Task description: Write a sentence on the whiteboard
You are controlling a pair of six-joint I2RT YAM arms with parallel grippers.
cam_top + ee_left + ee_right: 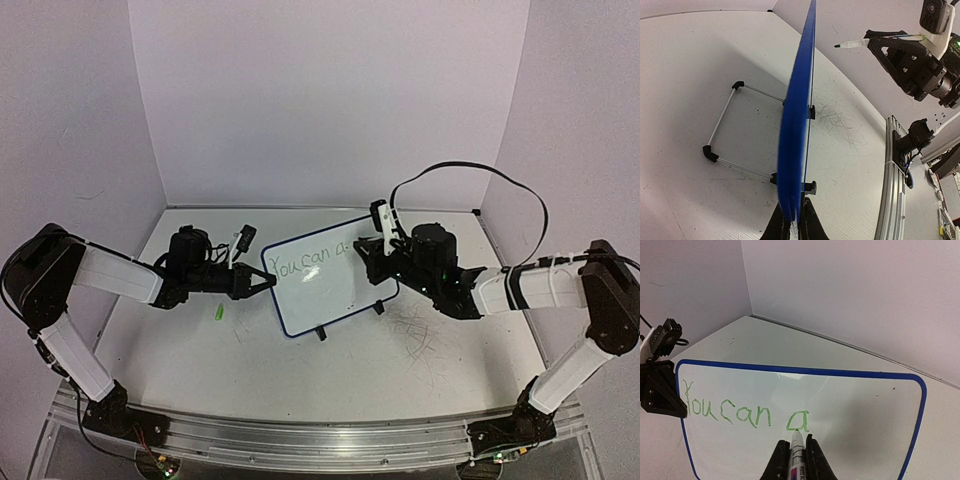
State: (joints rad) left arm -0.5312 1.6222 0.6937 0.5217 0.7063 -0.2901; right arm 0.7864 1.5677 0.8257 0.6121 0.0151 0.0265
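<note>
- White and scuffed, the tabletop point(400, 380) carries grey scribble scratches on its right half, just in front of the board.
- Near the middle of it the whiteboard point(330, 290) stands tilted back with its writing face toward the arms, a thin dark blue rim all round. It sits between the two pincers, turned a little so that its left end lies nearer the arms.
- At the board's left edge the left pincer point(794, 212) is closed tight on the blue rim, one finger on each face.
- At the upper right of the board the right pincer point(372, 252) is clamped on a pen, with only the barrel's width between its fingers.
- Behind the board a wire stand point(722, 120) with black corner pieces lies flat on the tabletop.
- Held point-forward, the marker point(797, 447) has a white barrel, and its tip hovers just off the board near the last letter.
- In thin green handwriting, the sentence point(740, 410) reads "You can a", all on one line across the upper left of the board.
- A small green piece point(217, 314) lies on the tabletop just below the left pincer; what it is I cannot tell.
</note>
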